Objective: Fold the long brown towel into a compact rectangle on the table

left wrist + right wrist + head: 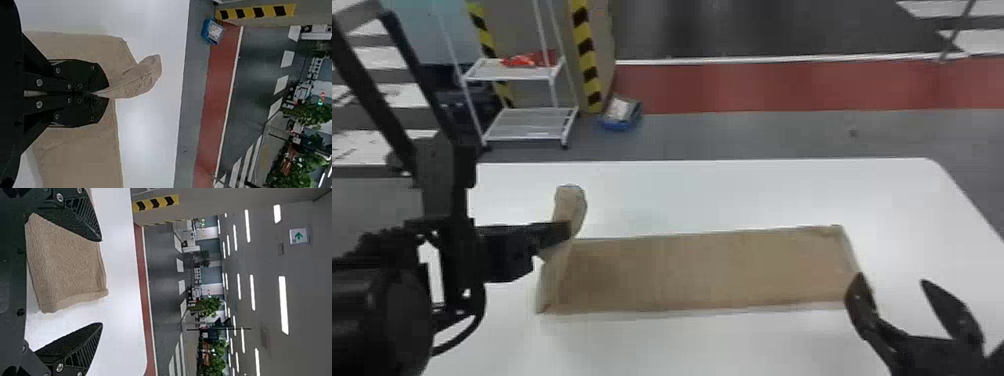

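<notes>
You get a broken look at the towel [707, 270] at its right end in the head view: one black finger of your right gripper [892, 281] crosses the edge by the near corner, and whether it touches cloth, you cannot tell. Towards the left end, your left gripper [563, 232] covers part of the raised cloth; both arms run out of frame. Left fingers: together, clamped on a pinch of towel near its left end, a rounded flap standing up beyond the tips. Right fingers: wide apart, nothing between them that you could call gripped. Towel lies lengthwise across the white table [732, 192], flat apart from that lifted end. The left wrist view gives you the pinch head-on, fingertips meeting on the cloth and an edge running along the flap. The right wrist view gives you the free end, with its thick hem, near the open fingers, plus ceiling lights [283, 305] and a green-arrow sign [298, 236]. From the head view you also have a white cart [507, 72] behind the table.
</notes>
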